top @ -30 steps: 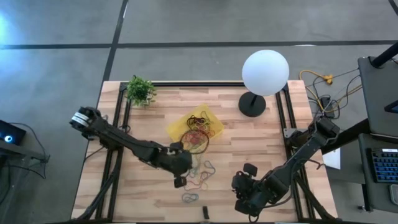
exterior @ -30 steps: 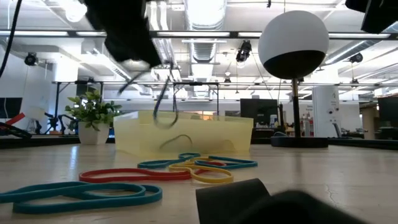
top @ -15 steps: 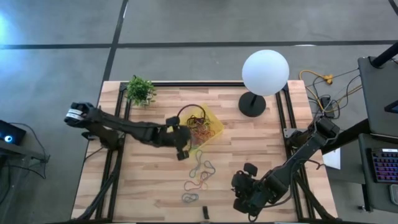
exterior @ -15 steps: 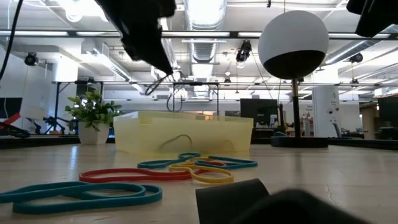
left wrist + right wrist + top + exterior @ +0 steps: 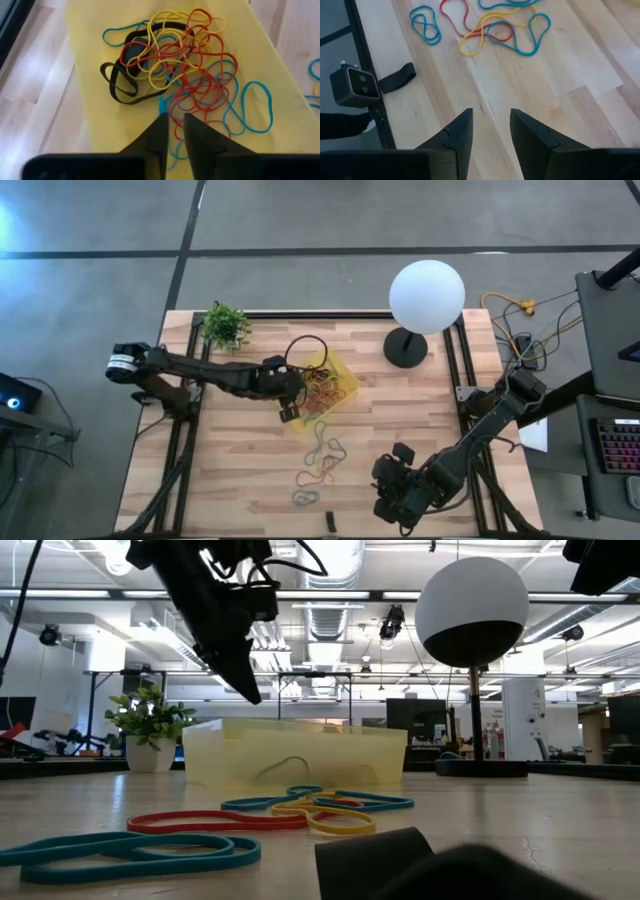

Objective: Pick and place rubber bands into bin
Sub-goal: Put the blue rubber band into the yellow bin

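Observation:
The bin (image 5: 345, 376) is a shallow yellow tray at mid-table, holding a tangle of red, yellow, blue and black rubber bands (image 5: 180, 65). My left gripper (image 5: 172, 127) hangs just above that pile, at the bin's near-left side (image 5: 289, 414). Its fingers stand a narrow gap apart with nothing between them. Several loose rubber bands (image 5: 322, 462) lie flat on the wood nearer the front edge. My right gripper (image 5: 490, 127) waits open above bare wood at the front right (image 5: 383, 490), the loose bands (image 5: 495, 25) ahead of it.
A white globe lamp (image 5: 427, 297) on a black round base (image 5: 405, 348) stands at the far right. A small potted plant (image 5: 226, 326) is at the far left. A small dark oblong piece (image 5: 330, 521) lies at the front edge. Bare wood stretches along the table's left side.
My left gripper has swung from the loose bands toward the table's far edge and now stands over the bin. The dark band that hung below its fingertips no longer hangs there.

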